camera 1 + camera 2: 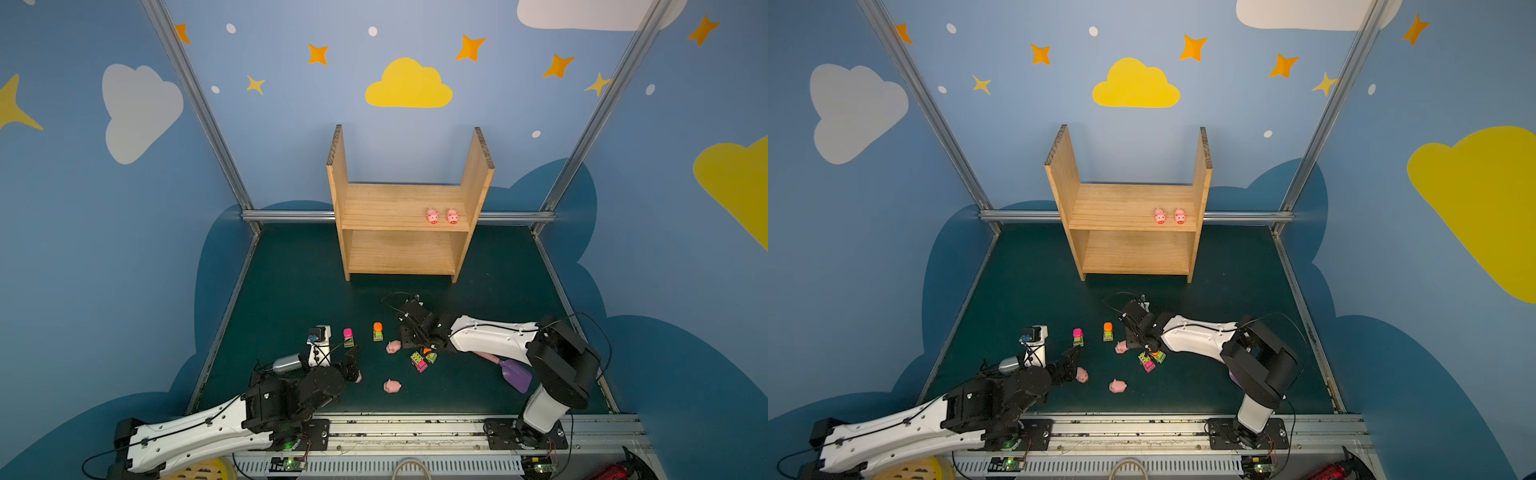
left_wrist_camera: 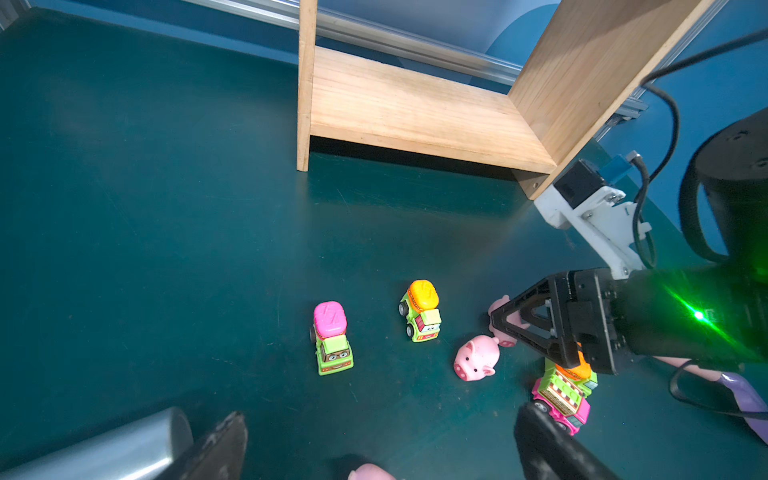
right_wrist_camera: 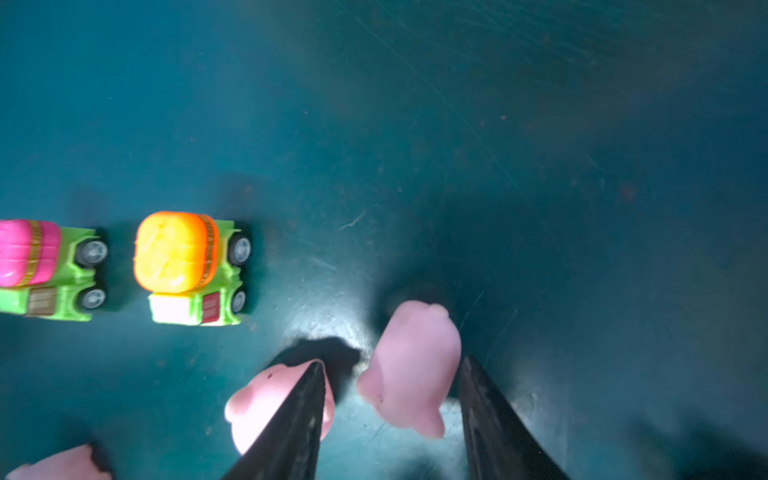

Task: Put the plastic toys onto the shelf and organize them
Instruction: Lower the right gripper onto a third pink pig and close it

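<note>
Straddling a pig (image 3: 409, 374) on the mat (image 1: 291, 291), the right gripper (image 3: 392, 362) stands partly open: the pig sits close against one finger, with a gap at the other, so I'd say nothing is gripped yet. A second pig (image 3: 266, 399) lies just outside that finger. This looks like the pick of the next toy; the next move calls for closing without catching the neighbour, then a lift and a long carry to the shelf (image 1: 403, 199), where two pigs (image 1: 432, 216) stand side by side on the upper board. The left gripper (image 2: 382, 413) is wide open and empty, low over another pig (image 2: 370, 471), the cylinder (image 2: 104, 449) just beside it. Two trucks (image 2: 332, 338) stand nearby, more toys (image 1: 419, 360) bunched by the right arm, a scoop (image 1: 515, 374) under it. The mat is dark green and scuffed; blue walls with clouds and stars close the room in.
</note>
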Motion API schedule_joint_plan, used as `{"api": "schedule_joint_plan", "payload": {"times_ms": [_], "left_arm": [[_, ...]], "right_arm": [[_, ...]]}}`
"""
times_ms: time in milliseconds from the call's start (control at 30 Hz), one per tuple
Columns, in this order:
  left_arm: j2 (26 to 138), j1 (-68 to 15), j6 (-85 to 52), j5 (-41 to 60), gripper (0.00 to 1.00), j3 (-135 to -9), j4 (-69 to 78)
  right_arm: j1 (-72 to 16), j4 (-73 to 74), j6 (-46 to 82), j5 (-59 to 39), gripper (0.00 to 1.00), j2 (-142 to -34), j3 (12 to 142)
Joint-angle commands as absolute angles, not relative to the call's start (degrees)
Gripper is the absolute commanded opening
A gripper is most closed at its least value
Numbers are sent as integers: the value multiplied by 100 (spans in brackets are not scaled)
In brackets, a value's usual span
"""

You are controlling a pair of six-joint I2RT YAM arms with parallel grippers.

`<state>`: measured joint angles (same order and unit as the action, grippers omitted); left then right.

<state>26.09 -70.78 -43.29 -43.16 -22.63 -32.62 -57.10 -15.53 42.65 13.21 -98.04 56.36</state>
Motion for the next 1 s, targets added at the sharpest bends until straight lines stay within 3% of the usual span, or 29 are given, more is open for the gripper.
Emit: {"api": "schedule_joint_plan", "payload": {"times_ms": [0, 167, 533, 967], "left_arm": [[2577, -7085, -4246, -4473, 100, -2197, -3375], [2593, -7086, -4219, -4491, 100, -2197, -3349], [2593, -7065, -4115, -4605, 100, -2253, -3357], [2829, -6806, -3808, -4654, 100, -2416, -3190]], "right_arm": [[-5739, -1830, 4311, 1511, 52, -9844, 5783], [-5732, -1916, 4289, 1435, 51, -9987, 5892], [-5691, -1991, 4155, 1367, 35, -10381, 6232], [-5107, -2153, 3310, 1257, 35, -11029, 7063]]}}
